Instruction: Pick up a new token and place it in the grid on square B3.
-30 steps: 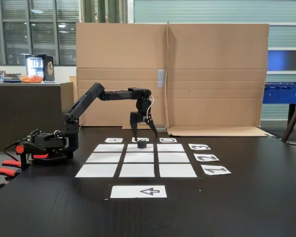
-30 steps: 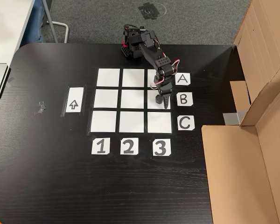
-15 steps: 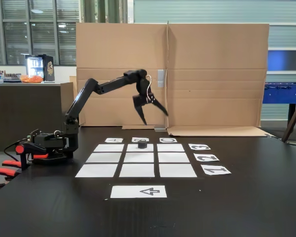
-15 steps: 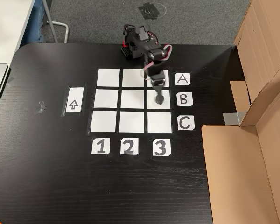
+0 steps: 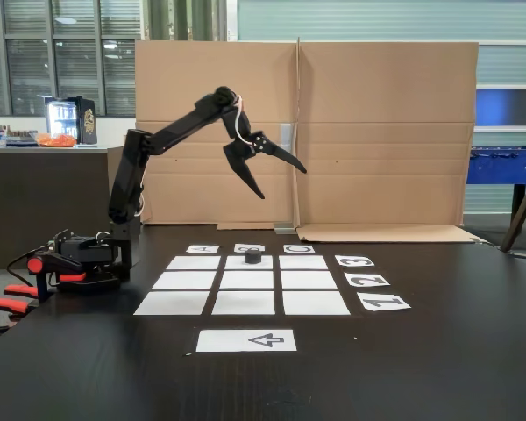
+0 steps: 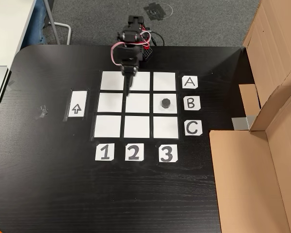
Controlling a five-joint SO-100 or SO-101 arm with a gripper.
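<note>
Sitting alone on square B3 [image 6: 166, 103], the token [image 6: 166, 103] rests near the middle of that white rectangle, in the grid [image 6: 136, 104] row beside label B [image 6: 192, 103] and above label 3 [image 6: 167, 153] in the view from above; the eight other squares are bare. The gripper [image 5: 280, 180] hangs high over the surface [image 5: 438, 351] with its jaws spread wide apart, holding nothing. Cardboard panels [image 5: 377, 132] stand behind the grid, and the arrow strip [image 5: 246, 340] lies in front.
</note>
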